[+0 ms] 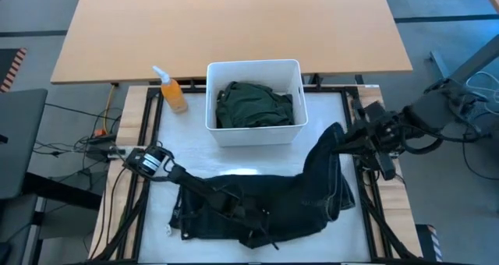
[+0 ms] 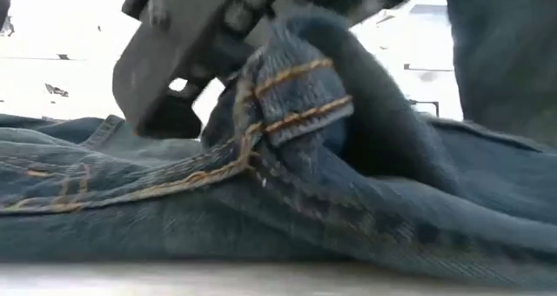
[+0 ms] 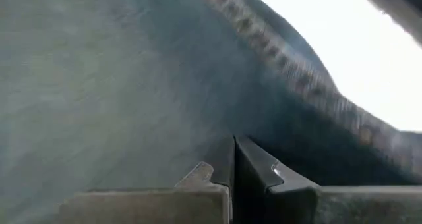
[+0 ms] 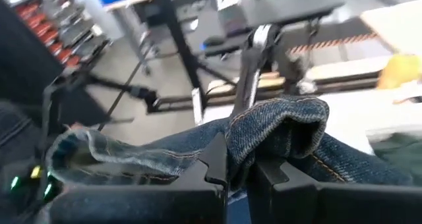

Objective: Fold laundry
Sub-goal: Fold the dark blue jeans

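Dark blue denim trousers [image 1: 265,203] with orange stitching lie spread across the near part of the table. One end rises toward the right. My left gripper [image 1: 234,206] is down on their middle, shut with nothing between its fingers. It shows close up in the low view [image 2: 174,61] and in its own wrist view [image 3: 234,151]. My right gripper [image 1: 337,140] is at the trousers' right end, shut on it [image 4: 241,161]. A dark green garment [image 1: 253,105] lies bunched inside the white bin [image 1: 253,64]. My left gripper holds no fold of the trousers, coming slanting from above and the table's left. A fold stands raised above the cloth around it, which stays flat on the table. My right gripper pinches a folded, stitched edge [image 4: 283,125] at the trousers' right end between its two fingers, level from the table's right side. That end is lifted clear, and the cloth slopes down from it to the part lying on the table [image 1: 312,195].
The white bin stands at the middle of the table, just beyond the trousers. An orange spray bottle [image 1: 173,93] stands left of it. A wooden table [image 1: 234,23] lies beyond the far edge. Black frame rails [image 1: 148,132] run along both sides.
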Robot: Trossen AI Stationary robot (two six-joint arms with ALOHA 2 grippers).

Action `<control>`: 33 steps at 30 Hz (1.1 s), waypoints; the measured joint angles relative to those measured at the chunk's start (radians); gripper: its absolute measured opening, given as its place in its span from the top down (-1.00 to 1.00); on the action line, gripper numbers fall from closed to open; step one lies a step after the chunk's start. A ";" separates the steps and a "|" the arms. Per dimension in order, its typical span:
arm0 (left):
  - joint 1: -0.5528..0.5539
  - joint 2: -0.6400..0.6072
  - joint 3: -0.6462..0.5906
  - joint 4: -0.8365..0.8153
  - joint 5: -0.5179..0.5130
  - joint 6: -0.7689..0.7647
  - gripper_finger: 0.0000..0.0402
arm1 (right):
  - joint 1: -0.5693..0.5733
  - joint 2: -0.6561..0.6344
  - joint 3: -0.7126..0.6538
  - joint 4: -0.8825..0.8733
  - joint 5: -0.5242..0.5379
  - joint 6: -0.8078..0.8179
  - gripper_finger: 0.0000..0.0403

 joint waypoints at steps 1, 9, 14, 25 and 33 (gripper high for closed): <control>-0.009 -0.023 0.007 -0.056 -0.057 0.017 1.00 | -0.007 0.008 0.000 -0.002 -0.025 -0.001 0.78; -0.067 -0.262 -0.021 -0.415 -0.231 -0.009 1.00 | -0.052 0.063 0.000 -0.003 -0.166 -0.064 0.78; -0.123 -0.434 -0.175 -0.604 -0.399 -0.220 1.00 | -0.084 0.106 0.000 0.014 -0.217 -0.085 0.78; -0.209 -0.799 -0.806 -0.554 -0.383 -0.885 1.00 | -0.182 0.267 0.000 0.172 -0.373 -0.204 0.78; -0.248 -1.000 -0.870 -0.381 -0.435 -0.772 1.00 | -0.313 0.485 0.000 0.396 -0.479 -0.243 0.78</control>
